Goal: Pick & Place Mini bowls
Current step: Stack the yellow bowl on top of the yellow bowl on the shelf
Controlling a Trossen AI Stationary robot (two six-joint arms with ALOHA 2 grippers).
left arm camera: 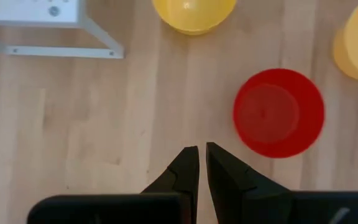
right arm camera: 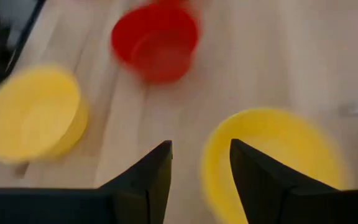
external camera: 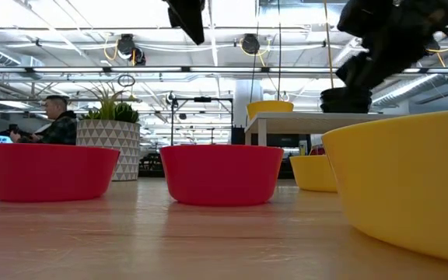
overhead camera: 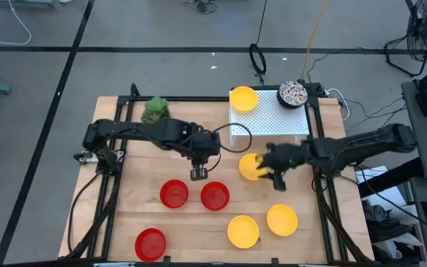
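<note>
High view: you have two mini bowls on the white rack (overhead camera: 273, 117), at 1 o'clock; six remain on the table (overhead camera: 124, 215).

Left wrist view: your left gripper (left arm camera: 202, 163) is closed, empty.

Right wrist view: your right gripper (right arm camera: 201, 163), parted, is well above a yellow bowl's (right arm camera: 272, 162) rim, ungrasped.

In the high view the right hand (overhead camera: 275, 174) covers part of a yellow mini bowl (overhead camera: 249, 167), so its far rim is hidden. In the low view the nearest yellow bowl (external camera: 411, 183) is cut off by the right edge, and both arms run off the top. The right wrist view is blurred by motion: the red bowl (right arm camera: 156, 42) and the yellow bowl by the fingers (right arm camera: 272, 162) smear at their rims. In the left wrist view two yellow bowls (left arm camera: 193, 14) (left arm camera: 357, 40) are cropped.
</note>
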